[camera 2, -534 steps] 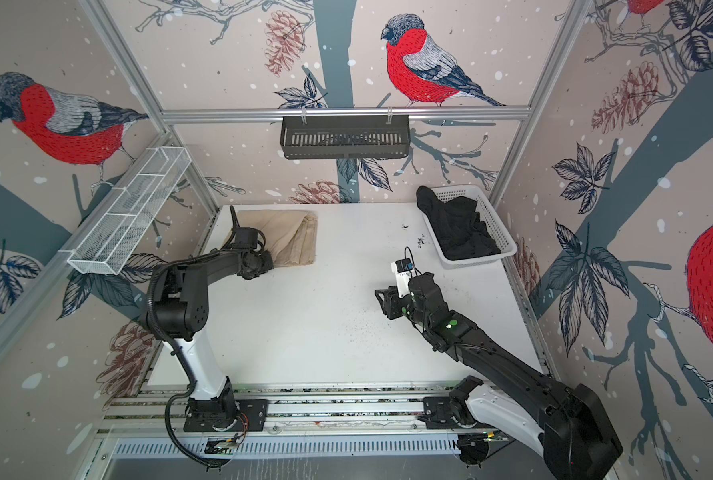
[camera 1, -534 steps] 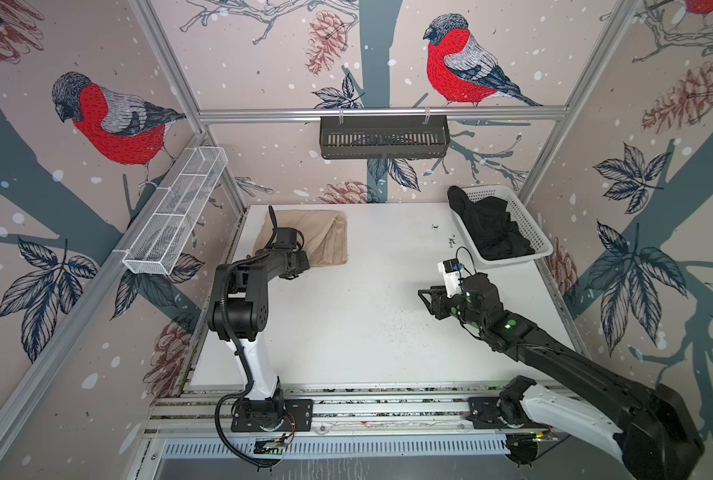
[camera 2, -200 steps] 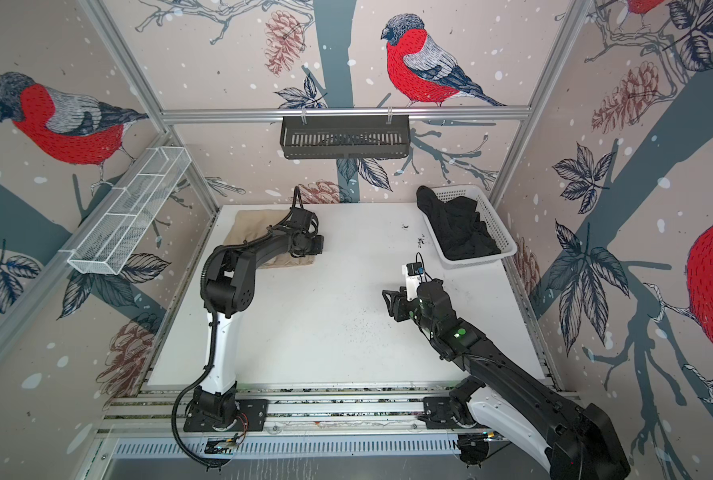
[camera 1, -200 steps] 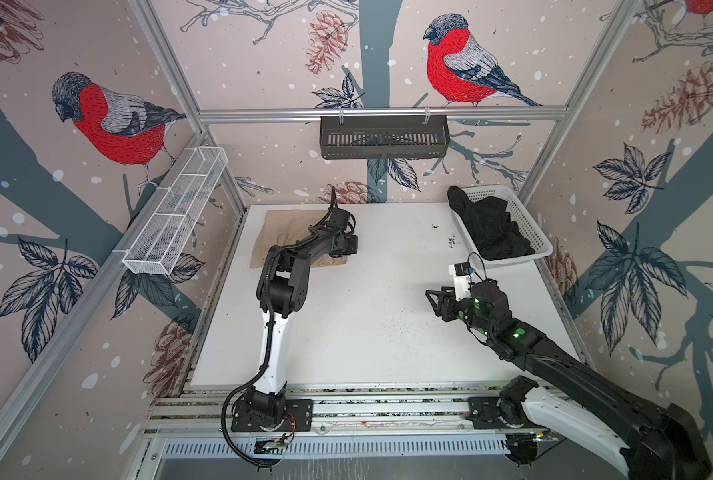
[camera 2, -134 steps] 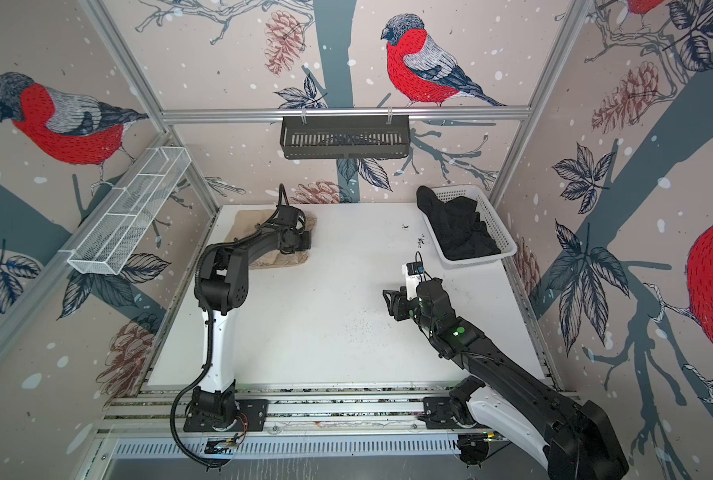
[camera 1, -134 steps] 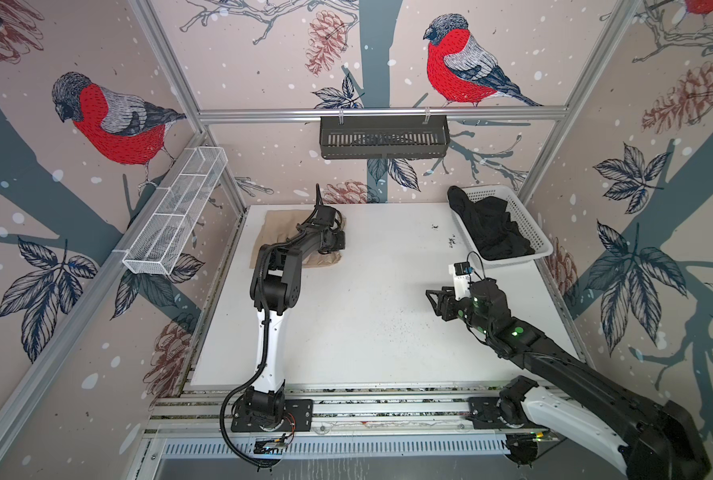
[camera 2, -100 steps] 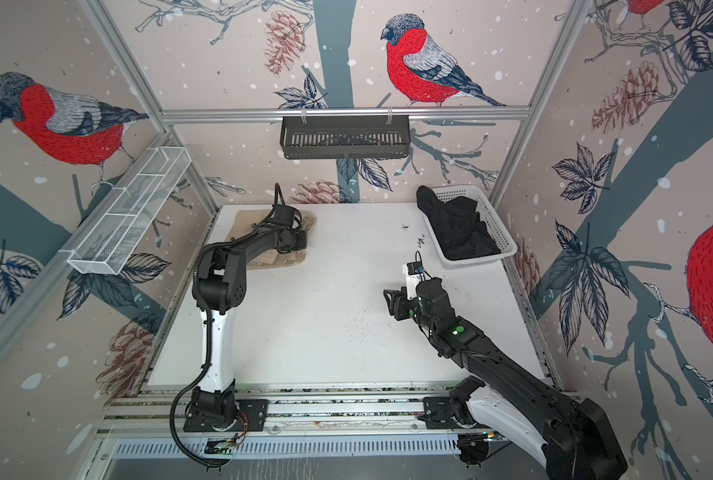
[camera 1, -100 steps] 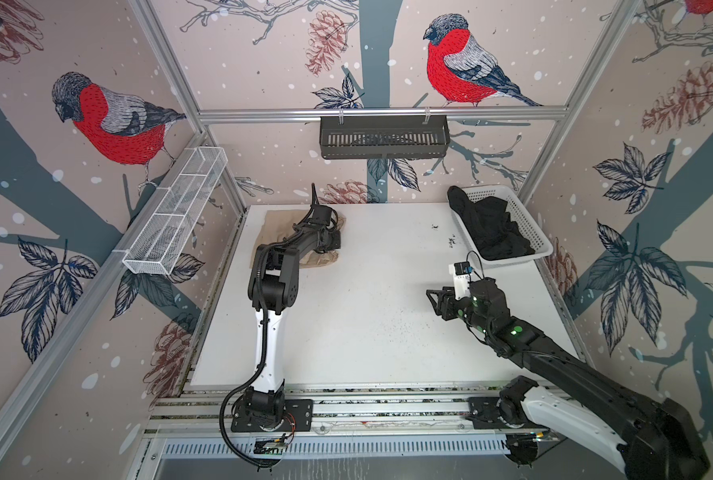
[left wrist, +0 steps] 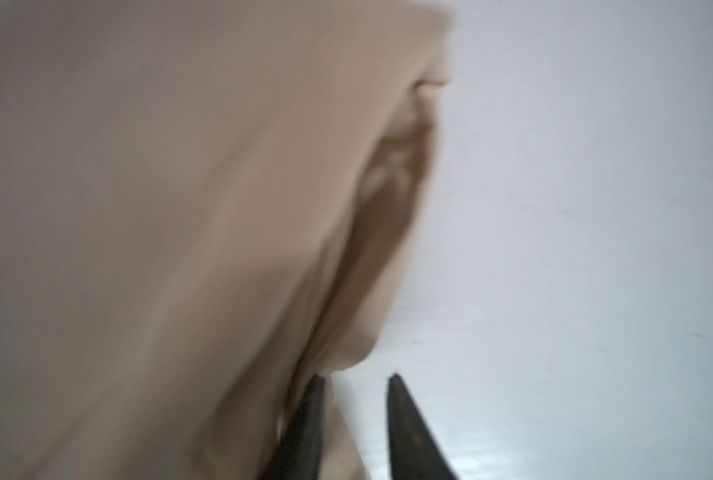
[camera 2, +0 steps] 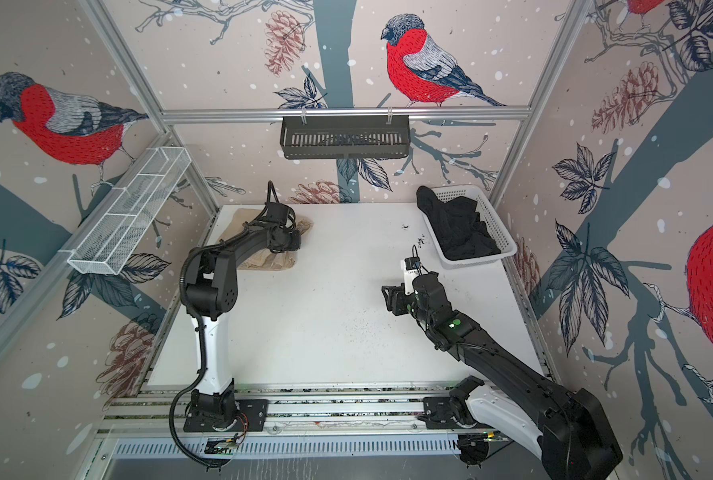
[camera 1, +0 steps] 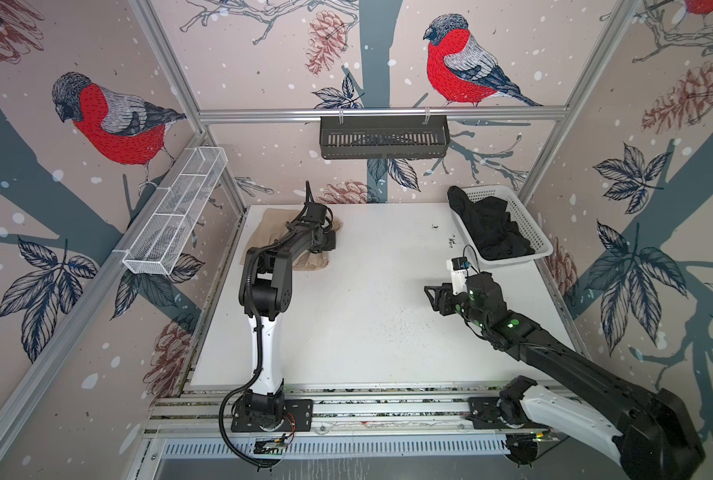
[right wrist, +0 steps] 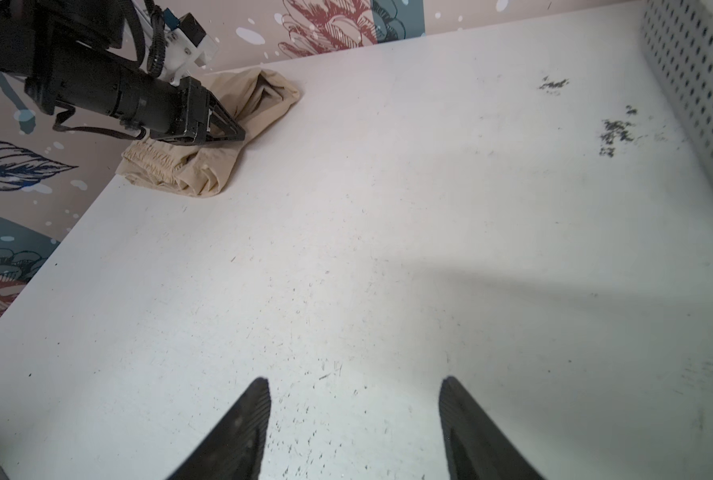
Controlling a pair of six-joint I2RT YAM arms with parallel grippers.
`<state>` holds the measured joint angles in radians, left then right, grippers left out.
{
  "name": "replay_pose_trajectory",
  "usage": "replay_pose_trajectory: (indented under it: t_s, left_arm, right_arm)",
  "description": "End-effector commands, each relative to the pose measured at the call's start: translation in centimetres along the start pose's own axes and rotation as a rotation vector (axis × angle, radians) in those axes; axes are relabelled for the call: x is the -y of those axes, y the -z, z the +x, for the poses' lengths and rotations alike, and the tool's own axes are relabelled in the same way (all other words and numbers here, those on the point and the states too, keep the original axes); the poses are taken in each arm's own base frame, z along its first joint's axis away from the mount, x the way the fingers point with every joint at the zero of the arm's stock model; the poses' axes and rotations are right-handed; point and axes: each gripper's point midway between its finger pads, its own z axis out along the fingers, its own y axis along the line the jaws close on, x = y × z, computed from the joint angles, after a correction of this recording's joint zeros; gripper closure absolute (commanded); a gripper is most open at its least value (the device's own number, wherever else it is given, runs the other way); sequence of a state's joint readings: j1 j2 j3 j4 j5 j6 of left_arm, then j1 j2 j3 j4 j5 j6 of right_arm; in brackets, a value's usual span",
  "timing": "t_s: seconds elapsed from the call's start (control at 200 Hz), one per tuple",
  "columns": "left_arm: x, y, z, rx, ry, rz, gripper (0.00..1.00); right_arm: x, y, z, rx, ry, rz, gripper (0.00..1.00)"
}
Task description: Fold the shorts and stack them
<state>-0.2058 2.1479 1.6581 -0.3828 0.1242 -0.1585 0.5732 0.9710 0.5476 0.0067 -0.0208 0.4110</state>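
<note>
The beige shorts (camera 1: 270,227) (camera 2: 238,224) lie bunched at the table's back left corner, partly under my left arm. My left gripper (camera 1: 330,245) (camera 2: 295,243) (left wrist: 356,378) sits low at their right edge. It is open: bare table shows between the fingers, and a beige fold (left wrist: 180,208) rests against one finger. In the right wrist view the gathered waist of the beige shorts (right wrist: 159,160) faces the table's side edge. The black shorts (camera 1: 491,228) (camera 2: 458,228) lie heaped in the white basket (camera 1: 534,237) (camera 2: 499,232). My right gripper (camera 1: 429,297) (camera 2: 388,299) (right wrist: 354,380) hovers open and empty over the table's right half.
The basket's perforated wall (right wrist: 699,83) stands at the back right. A black slotted shelf (camera 1: 383,137) hangs on the back wall and a white wire rack (camera 1: 176,216) on the left wall. Dark specks (right wrist: 614,133) dot the table near the basket.
My left gripper, shut a second ago, has opened and let go of the beige cloth after shifting right and farther back over it. The right arm has stayed where it was.
</note>
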Motion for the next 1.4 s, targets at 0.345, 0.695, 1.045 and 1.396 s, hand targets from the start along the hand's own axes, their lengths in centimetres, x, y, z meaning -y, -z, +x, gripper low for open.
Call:
replay_pose_trajectory:
  t_s: [0.345, 0.695, 1.045, 1.396]
  left_arm:
    - [-4.4, 8.9, -2.3, 0.215, 0.178, -0.006, 0.28]
    - [-12.1, 6.2, -0.1, 0.146, 0.118, -0.377, 0.04]
    - [-13.8, 1.7, 0.6, 0.058, 0.088, -0.428, 0.03]
    - [-18.5, -1.1, 0.4, -0.028, 0.131, -0.484, 0.03]
  right_arm:
    - [-2.3, -2.2, -0.1, -0.054, 0.046, -0.090, 0.27]
    - [4.1, -1.2, -6.2, 0.071, 0.040, 0.176, 0.19]
    - [5.5, -1.0, -7.4, 0.094, 0.020, 0.154, 0.18]
    - [7.2, -1.0, -7.7, 0.092, -0.003, 0.192, 0.17]
